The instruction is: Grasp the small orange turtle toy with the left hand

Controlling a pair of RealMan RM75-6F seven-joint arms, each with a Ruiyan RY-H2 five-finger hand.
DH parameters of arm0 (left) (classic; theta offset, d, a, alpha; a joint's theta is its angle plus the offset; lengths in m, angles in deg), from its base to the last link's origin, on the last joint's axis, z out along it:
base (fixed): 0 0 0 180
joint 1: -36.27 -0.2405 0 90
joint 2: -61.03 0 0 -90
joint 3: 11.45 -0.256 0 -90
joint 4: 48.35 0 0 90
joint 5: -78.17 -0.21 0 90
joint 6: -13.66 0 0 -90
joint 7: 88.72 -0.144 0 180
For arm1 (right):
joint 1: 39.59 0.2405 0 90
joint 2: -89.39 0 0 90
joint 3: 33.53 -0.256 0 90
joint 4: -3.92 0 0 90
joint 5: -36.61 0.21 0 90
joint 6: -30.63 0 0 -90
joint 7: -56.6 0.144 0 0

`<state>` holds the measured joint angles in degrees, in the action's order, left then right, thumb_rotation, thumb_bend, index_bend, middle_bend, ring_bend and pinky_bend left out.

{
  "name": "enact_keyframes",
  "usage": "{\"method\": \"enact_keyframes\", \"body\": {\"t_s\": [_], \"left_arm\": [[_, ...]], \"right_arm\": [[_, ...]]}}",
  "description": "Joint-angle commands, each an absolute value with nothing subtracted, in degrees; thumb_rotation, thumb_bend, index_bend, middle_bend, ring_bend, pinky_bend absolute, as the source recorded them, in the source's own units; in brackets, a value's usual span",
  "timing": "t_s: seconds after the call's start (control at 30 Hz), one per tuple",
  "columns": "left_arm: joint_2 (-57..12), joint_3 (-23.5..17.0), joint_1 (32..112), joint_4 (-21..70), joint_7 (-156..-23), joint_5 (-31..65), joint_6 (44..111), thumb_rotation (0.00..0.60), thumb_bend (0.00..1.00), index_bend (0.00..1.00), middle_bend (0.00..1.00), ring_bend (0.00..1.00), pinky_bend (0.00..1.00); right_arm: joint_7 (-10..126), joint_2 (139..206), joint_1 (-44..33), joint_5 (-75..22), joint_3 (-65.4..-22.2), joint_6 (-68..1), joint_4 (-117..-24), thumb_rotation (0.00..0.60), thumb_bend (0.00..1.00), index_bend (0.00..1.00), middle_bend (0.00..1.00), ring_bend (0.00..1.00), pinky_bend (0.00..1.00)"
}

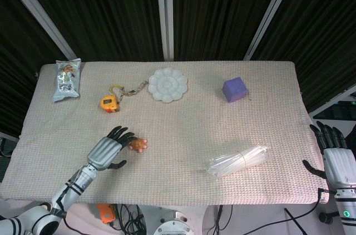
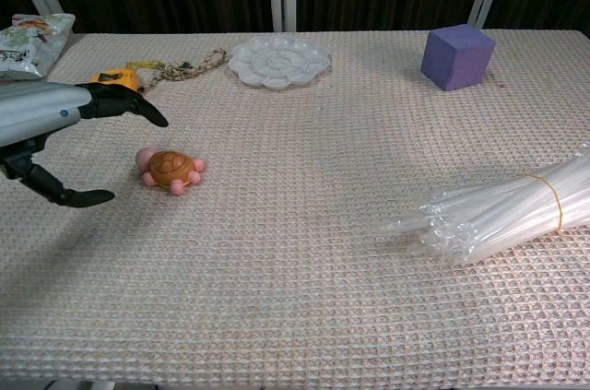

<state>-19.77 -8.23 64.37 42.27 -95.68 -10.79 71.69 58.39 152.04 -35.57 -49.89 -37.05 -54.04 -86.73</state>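
The small orange turtle toy point(image 2: 170, 169) with pink feet lies on the woven mat left of centre; the head view shows only part of the turtle toy point(image 1: 138, 144) past my fingers. My left hand point(image 1: 109, 149) hovers just left of and above it, fingers spread and thumb apart, holding nothing. In the chest view the left hand point(image 2: 57, 136) reaches in from the left edge, fingertips above the toy, not touching it. My right hand point(image 1: 337, 163) hangs open off the table's right edge.
A yellow tape measure point(image 1: 109, 103) with a cord lies behind the turtle. A snack packet point(image 1: 67, 79) is at the far left, a white flower-shaped palette point(image 1: 167, 84) at the back, a purple cube point(image 1: 235, 89) back right, a bundle of clear straws point(image 1: 239, 160) front right.
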Motion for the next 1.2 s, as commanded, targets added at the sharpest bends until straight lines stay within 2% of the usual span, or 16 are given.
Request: {"method": "enact_keyframes", "body": {"t_s": [0.03,0.27,0.5,0.67,0.9,1.07,1.2], "left_arm": [[-21.8,-7.4,65.9,40.5,-96.6,-9.7,70.7,0.600,0.27,0.18,0.15,0.00,0.01],[-26.1,-6.3,68.1,36.2,-96.6,-7.7,69.7,0.600,0.28,0.22,0.20,0.00,0.06],[-28.3,-6.7,69.3,33.0,-95.5,-6.4,68.8,0.600,0.28,0.26,0.21,0.00,0.06],[-29.2,-6.9,69.7,31.4,-95.1,-6.5,69.5,0.600,0.31,0.31,0.30,0.00,0.07],[-30.0,-7.4,70.0,30.0,-94.4,-7.0,70.8,0.600,0.35,0.43,0.43,0.03,0.09],[-30.3,-8.3,70.2,29.5,-95.3,-6.7,70.5,0.600,0.35,0.46,0.44,0.05,0.10],[-31.1,-8.3,70.0,28.6,-95.3,-6.9,71.8,0.600,0.35,0.54,0.52,0.12,0.11]], "right_arm": [[58.5,152.0,-35.6,-49.8,-37.1,-54.0,-86.6,0.600,0.11,0.00,0.00,0.00,0.00],[59.2,152.0,-35.5,-49.6,-37.1,-53.7,-86.1,0.600,0.11,0.00,0.00,0.00,0.00],[60.1,151.8,-35.5,-48.8,-37.3,-53.4,-85.4,0.600,0.11,0.00,0.00,0.00,0.00],[60.3,151.9,-35.3,-48.9,-37.3,-53.1,-85.2,0.600,0.11,0.00,0.00,0.00,0.00],[60.0,151.9,-35.1,-48.9,-37.2,-52.8,-85.3,0.600,0.11,0.00,0.00,0.00,0.00],[59.7,151.8,-35.1,-48.9,-37.2,-52.8,-85.6,0.600,0.11,0.00,0.00,0.00,0.00],[59.7,151.7,-35.2,-48.8,-37.2,-52.9,-85.7,0.600,0.11,0.00,0.00,0.00,0.00]]}}
